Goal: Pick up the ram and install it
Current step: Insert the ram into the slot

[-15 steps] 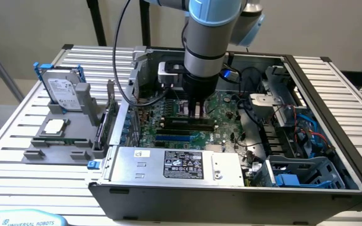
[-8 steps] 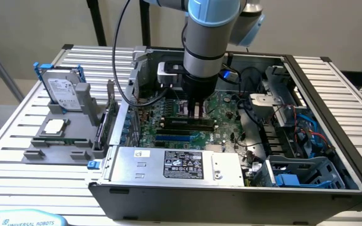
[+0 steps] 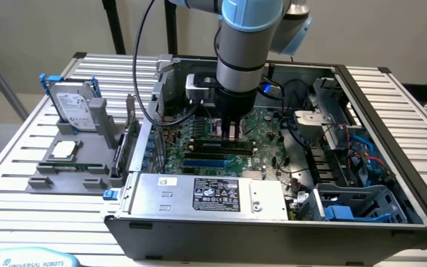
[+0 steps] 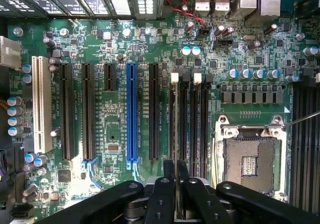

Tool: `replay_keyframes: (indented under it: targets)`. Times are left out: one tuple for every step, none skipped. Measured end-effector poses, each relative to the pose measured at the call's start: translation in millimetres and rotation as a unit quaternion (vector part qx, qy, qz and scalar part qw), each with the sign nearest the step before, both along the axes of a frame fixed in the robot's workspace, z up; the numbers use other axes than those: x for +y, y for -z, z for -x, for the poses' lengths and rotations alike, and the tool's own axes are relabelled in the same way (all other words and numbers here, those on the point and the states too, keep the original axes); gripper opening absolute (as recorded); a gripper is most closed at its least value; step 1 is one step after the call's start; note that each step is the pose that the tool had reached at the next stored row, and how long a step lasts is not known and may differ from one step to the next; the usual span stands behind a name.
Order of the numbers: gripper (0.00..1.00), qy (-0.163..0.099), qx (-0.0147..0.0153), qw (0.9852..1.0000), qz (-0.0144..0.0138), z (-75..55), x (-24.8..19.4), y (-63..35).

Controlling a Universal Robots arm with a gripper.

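My gripper (image 3: 231,132) reaches down inside the open computer case (image 3: 273,236), just above the motherboard (image 3: 269,125). In the wrist view its black fingers (image 4: 162,196) stand nearly together, shut on the ram (image 4: 176,151). The ram is seen edge-on as a thin strip. It lines up over a black memory slot with a white latch (image 4: 175,77) at its far end. A second slot with a white latch (image 4: 196,77) runs beside it. I cannot tell whether the ram touches the slot.
On a grey stand at the exterior view's left sit a silver hard drive with blue rails (image 3: 76,105) and a square processor chip (image 3: 64,149). The power supply (image 3: 206,194) fills the case's near side. An open CPU socket (image 4: 250,159) and cables (image 3: 351,153) lie close by.
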State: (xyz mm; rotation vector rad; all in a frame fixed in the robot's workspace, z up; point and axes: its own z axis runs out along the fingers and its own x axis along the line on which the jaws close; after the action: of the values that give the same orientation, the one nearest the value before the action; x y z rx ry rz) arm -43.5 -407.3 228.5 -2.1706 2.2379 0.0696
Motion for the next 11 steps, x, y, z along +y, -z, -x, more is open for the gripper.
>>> replay_keyframes:
  targets:
    - [0.13, 0.0, -0.0002, 1.0, 0.0002, 0.0, 0.0, 0.1]
    - [0.13, 0.0, -0.0006, 1.0, 0.0002, -0.4, 0.0, 0.5]
    - [0.13, 0.0, -0.0007, 1.0, 0.0002, -0.5, 0.0, 0.6]
    - [0.13, 0.0, -0.0008, 1.0, 0.0002, -0.7, 0.0, 0.7]
    - [0.13, 0.0, -0.0009, 1.0, 0.0002, -0.8, 0.0, 0.9]
    - [0.13, 0.0, -0.0011, 1.0, 0.0002, -0.8, 0.0, 1.1]
    - [0.13, 0.0, -0.0013, 1.0, 0.0002, -0.9, 0.0, 1.3]
    - [0.13, 0.0, -0.0014, 1.0, 0.0002, -0.9, 0.0, 1.5]
    - [0.13, 0.0, -0.0015, 1.0, 0.0002, -0.9, 0.0, 1.8]
    - [0.13, 0.0, -0.0015, 1.0, 0.0002, -0.9, 0.0, 2.0]
    - [0.13, 0.0, -0.0015, 1.0, 0.0002, -0.9, 0.0, 2.2]
